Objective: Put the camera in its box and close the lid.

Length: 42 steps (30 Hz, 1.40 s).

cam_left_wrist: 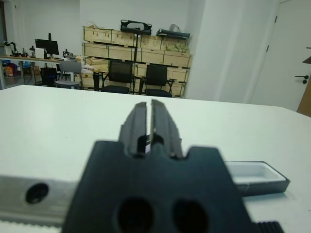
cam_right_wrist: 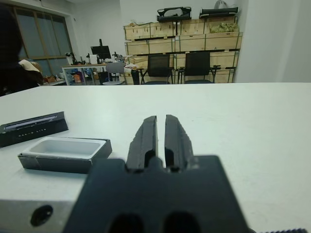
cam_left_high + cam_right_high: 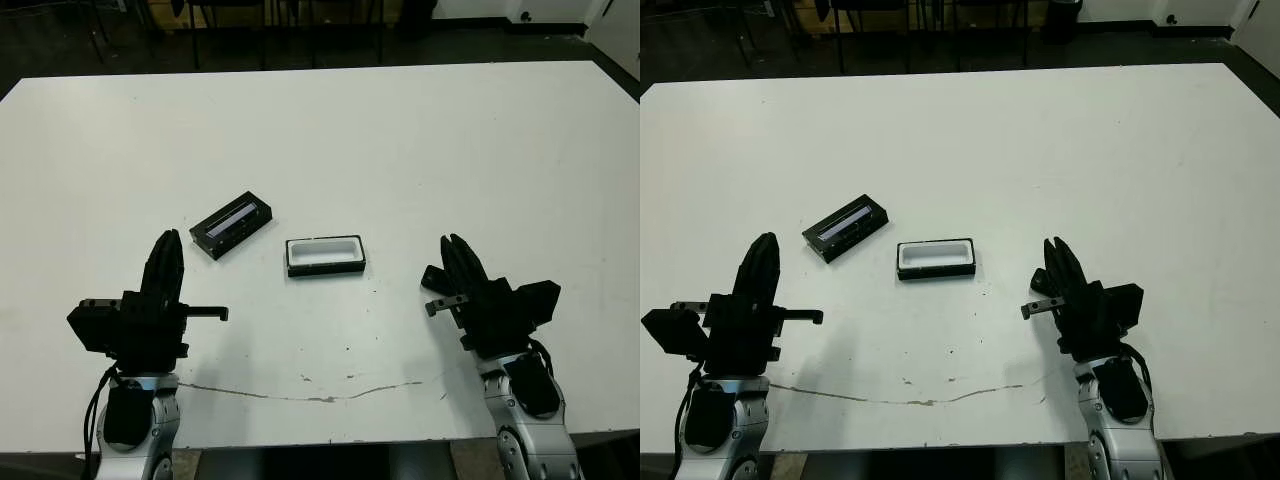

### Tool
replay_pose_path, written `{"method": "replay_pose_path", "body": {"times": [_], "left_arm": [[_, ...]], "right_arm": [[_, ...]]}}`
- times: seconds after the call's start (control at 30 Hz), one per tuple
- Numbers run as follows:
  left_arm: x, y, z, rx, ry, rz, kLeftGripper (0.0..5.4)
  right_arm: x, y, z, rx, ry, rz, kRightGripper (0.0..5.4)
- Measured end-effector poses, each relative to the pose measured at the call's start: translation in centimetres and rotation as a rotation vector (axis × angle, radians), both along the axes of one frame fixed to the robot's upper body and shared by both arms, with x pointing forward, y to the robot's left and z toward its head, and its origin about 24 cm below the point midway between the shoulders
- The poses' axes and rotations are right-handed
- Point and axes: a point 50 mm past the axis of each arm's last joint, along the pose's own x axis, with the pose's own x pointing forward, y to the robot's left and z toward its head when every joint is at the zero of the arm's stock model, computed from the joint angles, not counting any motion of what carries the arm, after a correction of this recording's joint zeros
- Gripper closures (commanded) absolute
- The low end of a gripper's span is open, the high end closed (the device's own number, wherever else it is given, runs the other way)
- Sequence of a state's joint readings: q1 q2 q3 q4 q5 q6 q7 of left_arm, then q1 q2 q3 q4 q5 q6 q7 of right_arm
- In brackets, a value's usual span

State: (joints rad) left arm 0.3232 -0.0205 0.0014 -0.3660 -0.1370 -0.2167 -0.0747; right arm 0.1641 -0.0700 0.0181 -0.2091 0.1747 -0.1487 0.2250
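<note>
Box (image 3: 325, 256) lies between both lowered pincers.

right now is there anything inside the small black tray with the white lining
No, the small black tray with the white lining shows only its bare white hollow in the left eye view.

Left wrist view: gripper (image 1: 149, 127) hides the left part of the box (image 1: 262, 177).
</note>
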Motion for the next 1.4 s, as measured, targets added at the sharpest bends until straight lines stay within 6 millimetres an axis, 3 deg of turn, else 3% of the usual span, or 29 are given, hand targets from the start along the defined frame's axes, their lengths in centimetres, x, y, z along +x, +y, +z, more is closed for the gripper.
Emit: {"method": "replay_pose_path", "body": {"times": [0.5,0.83,1.0,1.2,1.4], "left_arm": [[0.0,-0.5,0.5,-0.008,0.001,-0.011,5.39],[0.0,-0.5,0.3,-0.018,-0.002,-0.01,5.39],[0.0,-0.5,0.2,-0.014,0.002,-0.008,5.39],[0.0,-0.5,0.1,-0.016,0.007,-0.006,5.4],[-0.1,-0.6,0.1,-0.017,0.01,-0.006,5.4]], "right_arm": [[0.2,-0.8,0.9,0.008,0.011,0.019,5.4],[1.7,-6.0,5.9,-0.133,-0.105,0.069,5.4],[2.5,-8.0,8.0,-0.282,-0.011,0.191,5.4],[3.3,-9.5,10.1,-0.343,0.138,0.41,4.65],[4.5,-11.1,7.9,-0.273,0.316,0.671,3.55]]}}
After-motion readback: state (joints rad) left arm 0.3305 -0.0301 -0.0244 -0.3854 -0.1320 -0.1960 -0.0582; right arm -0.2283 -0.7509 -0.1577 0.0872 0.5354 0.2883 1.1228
